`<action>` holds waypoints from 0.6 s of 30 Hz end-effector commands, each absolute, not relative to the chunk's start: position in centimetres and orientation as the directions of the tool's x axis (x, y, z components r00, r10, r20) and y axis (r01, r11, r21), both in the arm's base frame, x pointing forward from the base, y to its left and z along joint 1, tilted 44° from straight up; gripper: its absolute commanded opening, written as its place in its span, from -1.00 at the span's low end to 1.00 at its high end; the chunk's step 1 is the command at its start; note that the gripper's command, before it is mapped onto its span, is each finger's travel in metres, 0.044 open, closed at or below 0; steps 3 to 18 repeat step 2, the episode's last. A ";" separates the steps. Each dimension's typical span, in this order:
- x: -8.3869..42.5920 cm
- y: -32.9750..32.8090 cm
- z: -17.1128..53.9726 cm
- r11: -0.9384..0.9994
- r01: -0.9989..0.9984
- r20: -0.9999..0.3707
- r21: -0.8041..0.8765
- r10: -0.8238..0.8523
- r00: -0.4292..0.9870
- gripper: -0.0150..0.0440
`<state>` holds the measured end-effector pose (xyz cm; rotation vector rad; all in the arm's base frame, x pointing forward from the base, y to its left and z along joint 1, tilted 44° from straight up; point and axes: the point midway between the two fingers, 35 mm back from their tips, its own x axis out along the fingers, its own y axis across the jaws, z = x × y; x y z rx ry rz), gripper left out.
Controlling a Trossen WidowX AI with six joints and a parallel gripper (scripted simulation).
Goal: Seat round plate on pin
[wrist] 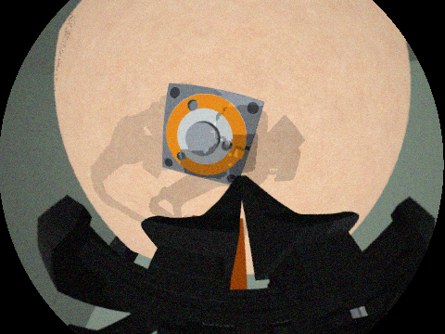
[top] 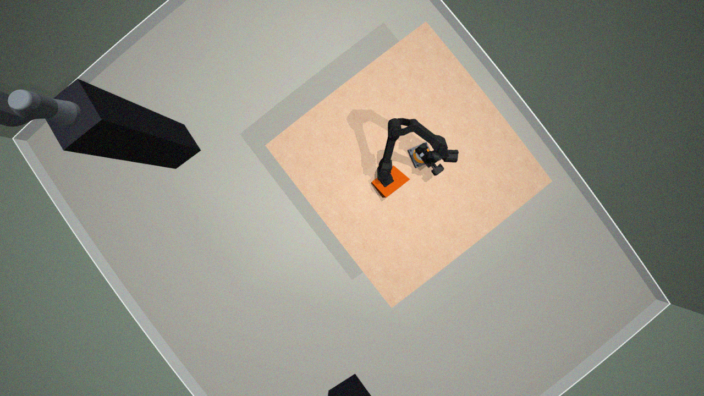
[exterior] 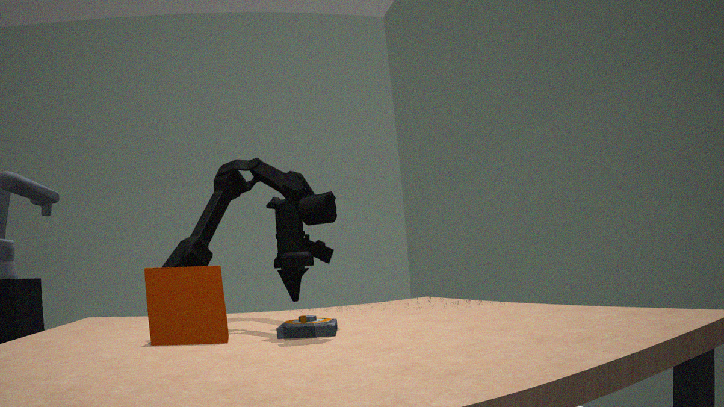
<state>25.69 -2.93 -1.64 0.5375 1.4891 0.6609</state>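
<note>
Plainly, our pincer (exterior: 294, 297) hangs shut and empty above the plate (wrist: 206, 135) on its base (exterior: 306, 330), so we risk quitting with the pin unseated, which we cannot confirm.

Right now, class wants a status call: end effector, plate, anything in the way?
End effector shut, empty, hanging above the plate, no contact. Plate looks flat on the base; pin seating unclear. Nothing between them.

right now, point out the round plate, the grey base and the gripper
round plate (wrist: 185, 158), wrist view, orange ring
grey base (wrist: 252, 109), wrist view, corner by a hole
gripper (exterior: 294, 297), exterior view, shut fingertips above the plate
</note>
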 end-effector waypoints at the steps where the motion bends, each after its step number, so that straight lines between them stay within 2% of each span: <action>1: 25.7 -2.9 -1.7 0.718 -0.066 -0.720 0.693 0.693 -0.031 -0.49; 18: 25.7 -2.9 -1.7 0.718 -0.066 -0.720 0.693 0.693 -0.031 -0.49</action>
